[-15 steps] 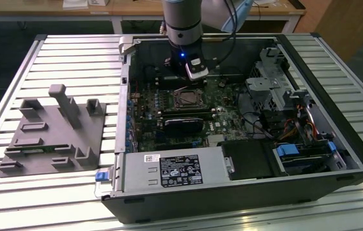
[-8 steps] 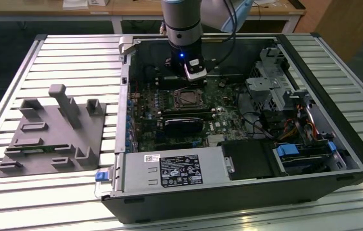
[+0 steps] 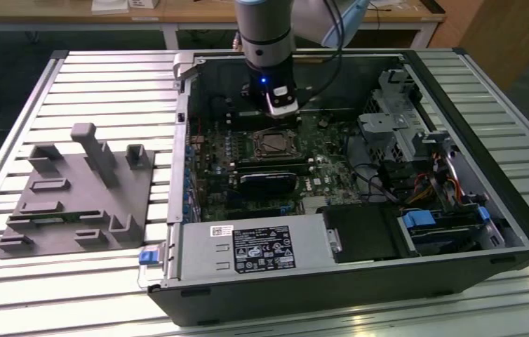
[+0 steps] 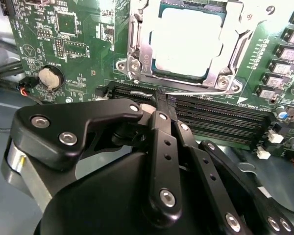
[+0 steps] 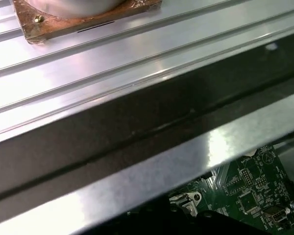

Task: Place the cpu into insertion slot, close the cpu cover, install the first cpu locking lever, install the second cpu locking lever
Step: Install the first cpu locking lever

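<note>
Now cpu [image 4: 186,41] sits under lowered cpu cover [image 4: 141,49]; pincer [image 4: 158,98] clenched nearby; print on board [image 4: 78,49] unreadable.

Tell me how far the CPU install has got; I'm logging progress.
Done: the cpu lies under the lowered cpu cover. In hand: the gripper is at the thin locking lever along one cover edge. Left: latching cannot be confirmed for either lever.

From the exterior view we look steeply down into the computer case [image 3: 358,288] from well back. Both wrist views sit close and share the green board [image 4: 78,49] [image 5: 250,186], the second wrist view past the gripper [image 4: 156,104].
</note>
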